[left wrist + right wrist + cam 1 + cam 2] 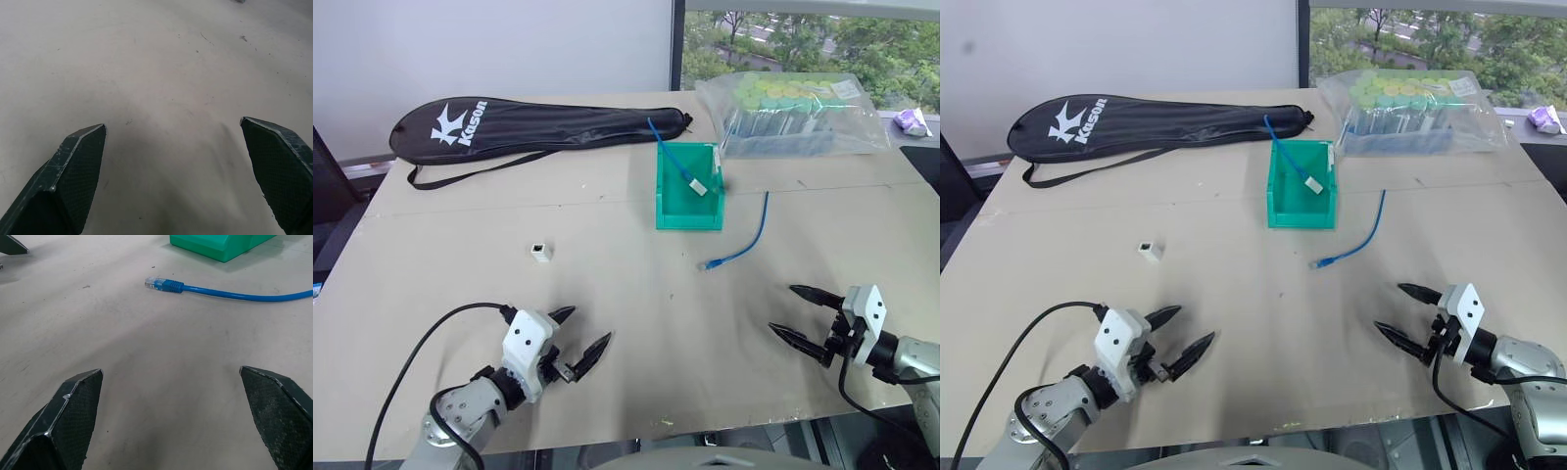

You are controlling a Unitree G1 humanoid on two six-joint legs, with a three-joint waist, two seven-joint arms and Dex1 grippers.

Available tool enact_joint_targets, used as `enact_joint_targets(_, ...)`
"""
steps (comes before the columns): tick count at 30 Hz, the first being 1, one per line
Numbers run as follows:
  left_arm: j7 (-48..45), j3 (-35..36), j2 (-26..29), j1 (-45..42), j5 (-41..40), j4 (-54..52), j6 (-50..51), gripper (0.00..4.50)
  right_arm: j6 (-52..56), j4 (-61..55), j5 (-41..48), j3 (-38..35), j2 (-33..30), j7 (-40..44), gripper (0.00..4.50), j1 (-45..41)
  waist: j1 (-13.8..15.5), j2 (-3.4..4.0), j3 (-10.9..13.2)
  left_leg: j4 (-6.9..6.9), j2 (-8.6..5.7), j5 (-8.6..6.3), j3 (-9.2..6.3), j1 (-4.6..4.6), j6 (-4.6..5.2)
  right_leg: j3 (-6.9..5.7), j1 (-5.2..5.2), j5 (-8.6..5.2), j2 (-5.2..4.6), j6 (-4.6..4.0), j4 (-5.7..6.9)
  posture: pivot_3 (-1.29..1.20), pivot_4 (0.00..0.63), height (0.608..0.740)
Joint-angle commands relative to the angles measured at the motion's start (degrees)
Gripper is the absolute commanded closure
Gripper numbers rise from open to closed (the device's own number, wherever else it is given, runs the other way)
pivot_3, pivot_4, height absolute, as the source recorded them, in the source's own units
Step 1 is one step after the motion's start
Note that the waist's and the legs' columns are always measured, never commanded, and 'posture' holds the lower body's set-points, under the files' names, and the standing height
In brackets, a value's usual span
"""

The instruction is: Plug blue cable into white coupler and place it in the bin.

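The blue cable [749,240] lies loose on the table right of centre, its clear plug [156,283] pointing toward the near edge. To the left of the middle, the white coupler [540,252] sits by itself. Behind the cable stands the teal-green bin [688,217]; a second blue cable [677,160] with a white oblong piece hangs into it. My left gripper [589,325] is open near the front edge, nearer than the coupler, with nothing between its fingers. My right gripper [782,309] is open at the front right, a short way nearer than the cable's plug.
A black racket bag [529,127] lies across the back left. At the back right is a clear plastic bag [793,113] of green-capped tubes. The table's front edge runs just under both grippers.
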Motion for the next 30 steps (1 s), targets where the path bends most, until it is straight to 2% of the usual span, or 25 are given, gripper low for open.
enact_joint_targets(1, -1.60, 0.74, 0.64, 0.20, -1.03, -1.62, -1.62, 0.00, -2.31, -0.09, 0.16, -0.97, -0.15, 0.90, 0.09, -0.10, 0.00, 0.00, 0.00, 0.00, 0.00, 0.00, 0.00, 0.00, 0.00, 0.00, 0.00, 0.00, 0.02, 0.00, 0.00, 0.00, 0.150, 0.740)
enact_joint_targets(21, -5.13, 1.89, 1.33, 0.11, -1.24, -0.22, -3.72, 0.00, -6.41, 2.34, -2.62, 1.18, -0.03, 1.94, 0.09, -1.50, -0.02, 0.00, 0.00, 0.09, -0.04, 0.00, 0.01, 0.02, 0.00, 0.02, 0.02, 0.02, 0.28, 0.04, 0.08, 0.00, 0.150, 0.740)
enact_joint_targets(25, -8.62, 4.12, 5.03, -3.22, -3.34, -0.40, -3.01, 0.00, -5.13, 3.82, -3.44, 3.45, -0.77, 3.16, 0.09, -8.15, -0.16, 0.00, 0.01, 0.14, -0.02, 0.01, 0.04, 0.09, 0.00, 0.07, 0.03, 0.12, 0.37, 0.19, 0.19, 0.00, 0.150, 0.740)
enact_joint_targets(30, -17.19, 6.52, 13.45, -8.53, -7.09, 0.84, -1.19, 0.00, 1.50, 10.47, -8.67, 10.63, -0.73, 2.39, 0.09, -24.43, -0.46, -0.05, 0.09, 0.17, -0.02, 0.01, 0.22, 0.48, 0.00, 0.13, 0.16, 0.02, 0.45, 0.01, 0.52, 0.00, 0.150, 0.740)
